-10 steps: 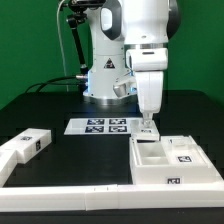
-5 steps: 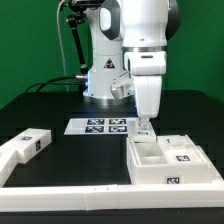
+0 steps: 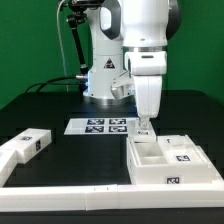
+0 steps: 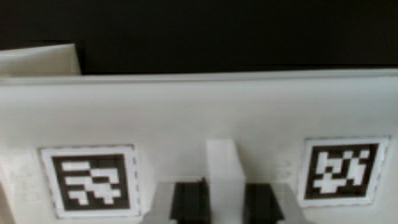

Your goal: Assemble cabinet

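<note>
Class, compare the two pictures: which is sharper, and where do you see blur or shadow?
Exterior view: sharp and evenly lit, the white cabinet bright against the black table. Wrist view: soft throughout, marker tags fuzzy-edged, the gripper's fingers dark, out-of-focus shapes.

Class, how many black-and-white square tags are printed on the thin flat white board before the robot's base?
4 on the marker board, two rows of two: back-left tag, back-right tag, front-left tag, front-right tag, sides per the exterior view. None seems hidden.
</note>
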Robot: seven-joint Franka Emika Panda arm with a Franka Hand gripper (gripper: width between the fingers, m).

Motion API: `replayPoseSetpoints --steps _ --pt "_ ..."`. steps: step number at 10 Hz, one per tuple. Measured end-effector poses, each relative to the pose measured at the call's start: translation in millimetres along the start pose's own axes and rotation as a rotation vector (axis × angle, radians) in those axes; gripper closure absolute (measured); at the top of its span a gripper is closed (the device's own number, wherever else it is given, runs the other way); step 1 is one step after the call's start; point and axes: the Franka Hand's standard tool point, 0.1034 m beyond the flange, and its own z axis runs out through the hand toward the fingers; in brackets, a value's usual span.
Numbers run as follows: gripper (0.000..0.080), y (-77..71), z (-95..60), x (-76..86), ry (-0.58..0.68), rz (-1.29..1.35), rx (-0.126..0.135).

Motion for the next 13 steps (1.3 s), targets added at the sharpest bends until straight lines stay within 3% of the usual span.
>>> replayPoseSetpoints --steps 3,9,13 --pt "0.0729 -2.6 1.7 -6.6 -0.006 -0.104 0.019" --pt "0.0728 -2.9 1.5 -7.1 -0.007 -0.119 0.021" --pt "0.0728 -1.3 -1.7 -5.5 -0.024 -0.090 0.049"
